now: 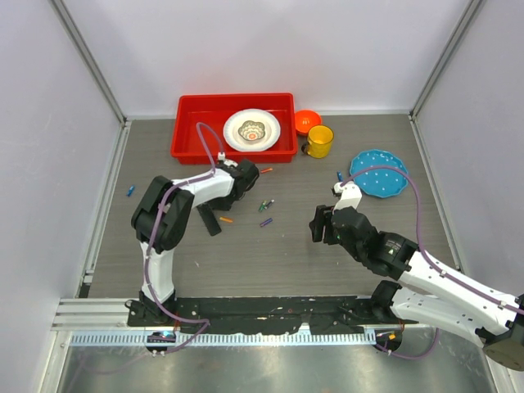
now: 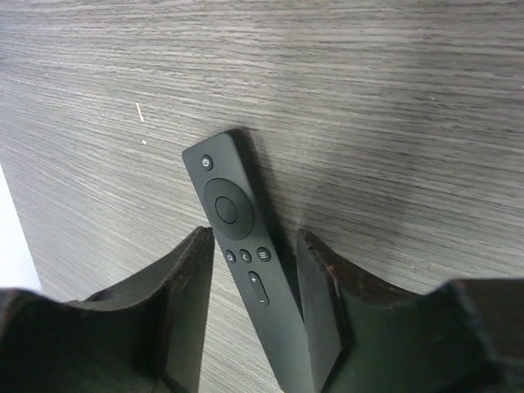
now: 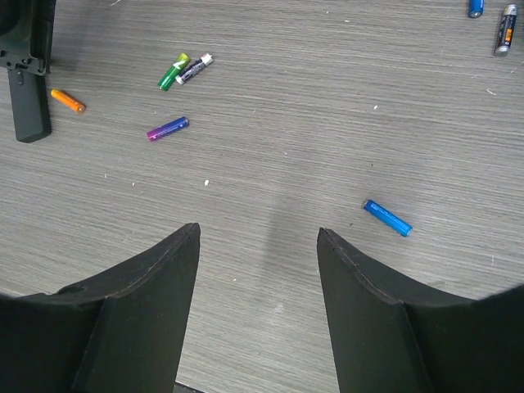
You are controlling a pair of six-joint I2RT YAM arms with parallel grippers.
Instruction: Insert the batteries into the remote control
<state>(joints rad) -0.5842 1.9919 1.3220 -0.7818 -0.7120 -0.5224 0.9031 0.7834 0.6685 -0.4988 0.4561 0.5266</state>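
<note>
— Where's the remote control (image 1: 209,219)?
— Left of centre, between the left gripper's (image 2: 254,315) fingers.
— And batteries (image 1: 265,205)?
— Scattered right of it; plate (image 1: 251,129) inside far tray (image 1: 190,123).

Seven batteries (image 3: 167,128) on the bench (image 3: 327,123) in the right wrist view: one orange (image 3: 67,101), one green (image 3: 173,71), one purple, two blue, two dark. One remote control (image 2: 246,254). One red tray (image 1: 190,123), one white plate (image 1: 252,130), one orange bowl (image 1: 307,121), one yellow cup (image 1: 319,141), one blue plate (image 1: 379,173).
</note>
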